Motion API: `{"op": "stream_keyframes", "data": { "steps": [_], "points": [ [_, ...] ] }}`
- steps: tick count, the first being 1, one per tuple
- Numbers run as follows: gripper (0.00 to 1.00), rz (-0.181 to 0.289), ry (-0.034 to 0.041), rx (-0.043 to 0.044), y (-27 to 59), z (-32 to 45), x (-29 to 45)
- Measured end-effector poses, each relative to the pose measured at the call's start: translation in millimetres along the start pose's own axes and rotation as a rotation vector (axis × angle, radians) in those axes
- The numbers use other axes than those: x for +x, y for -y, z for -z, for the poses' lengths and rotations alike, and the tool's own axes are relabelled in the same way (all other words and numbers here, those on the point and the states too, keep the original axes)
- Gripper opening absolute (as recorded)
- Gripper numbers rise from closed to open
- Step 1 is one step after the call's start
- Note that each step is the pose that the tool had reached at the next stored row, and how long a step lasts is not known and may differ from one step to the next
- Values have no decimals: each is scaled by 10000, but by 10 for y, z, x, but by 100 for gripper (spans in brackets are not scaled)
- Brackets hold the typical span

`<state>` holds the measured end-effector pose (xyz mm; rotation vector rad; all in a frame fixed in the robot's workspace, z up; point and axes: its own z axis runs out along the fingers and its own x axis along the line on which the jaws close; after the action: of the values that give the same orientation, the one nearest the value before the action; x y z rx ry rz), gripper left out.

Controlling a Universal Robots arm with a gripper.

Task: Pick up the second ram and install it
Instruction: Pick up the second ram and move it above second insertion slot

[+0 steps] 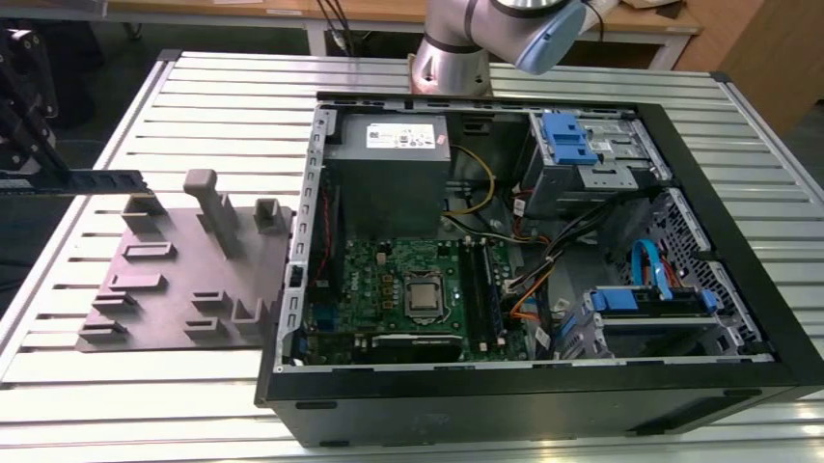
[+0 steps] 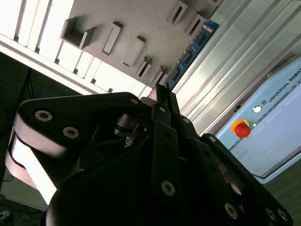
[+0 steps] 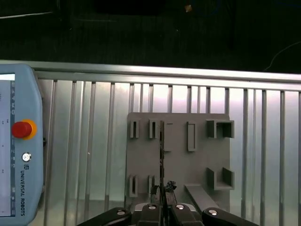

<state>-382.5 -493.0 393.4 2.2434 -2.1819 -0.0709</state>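
The slatted metal table [image 1: 193, 87] carries the open computer case [image 1: 515, 405] at the exterior view's right, with the grey holder plate [image 1: 168, 280] just beside it. Above that plate, at the exterior view's left edge, hangs the gripper [image 1: 15, 174]. Its jaws are pinched narrow around the middle of the second ram [image 1: 96, 180], which juts out level.
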Motion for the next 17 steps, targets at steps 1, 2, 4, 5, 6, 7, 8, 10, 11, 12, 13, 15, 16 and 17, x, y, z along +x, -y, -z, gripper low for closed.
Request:
{"op": "stream_keyframes", "data": {
  "steps": [1, 2, 4, 5, 6, 7, 8, 10, 11, 12, 13, 15, 16, 17],
  "points": [
    [14, 0, 2, 0, 0, 0, 0],
    [14, 0, 3, -1, 0, 1, 0],
    [14, 2, 2, -2, 8, 2, 1],
    [14, 3, 2, -3, 23, 3, 1],
    [14, 2, 3, -1, 46, 3, 2],
    [14, 1, 2, -2, 75, 5, 2],
    [14, 1, 3, -2, 108, 6, 3],
    [14, 0, 3, -1, 169, 8, 5],
    [14, 0, 3, 0, 201, 8, 6],
    [14, 0, 3, -1, 233, 10, 7],
    [14, 0, 3, -2, 266, 12, 7],
    [14, 1, 3, -1, 332, 14, 9],
    [14, 1, 4, -1, 366, 15, 10],
    [14, 1, 3, -2, 396, 17, 11]
  ]
}}
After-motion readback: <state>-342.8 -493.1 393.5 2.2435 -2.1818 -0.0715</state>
